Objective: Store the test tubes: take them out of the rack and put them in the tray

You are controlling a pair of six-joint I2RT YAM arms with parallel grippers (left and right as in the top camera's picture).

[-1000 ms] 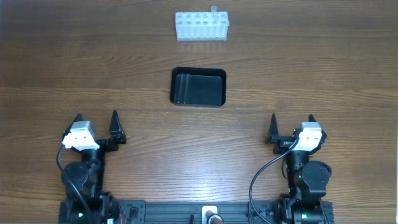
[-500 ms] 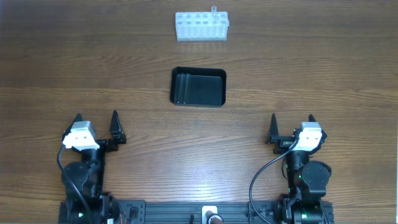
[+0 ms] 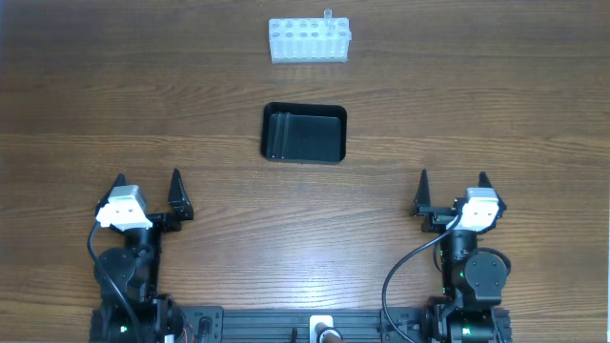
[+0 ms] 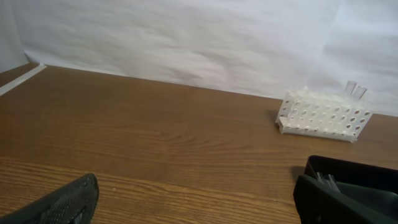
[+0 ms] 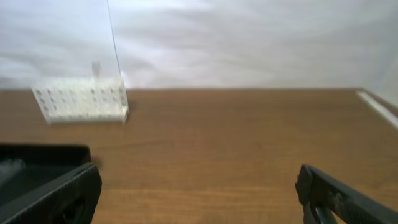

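Holding one tube (image 3: pixel 329 14) (seemingly): rack (image 3: pixel 310 42)

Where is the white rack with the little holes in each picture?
Top view: the rack sits near the top edge, above the black tray.
Left wrist view: the rack stands by the white wall, behind the black tray.
Right wrist view: the rack stands by the white wall, behind the black tray.
Shared landmark: the black tray.
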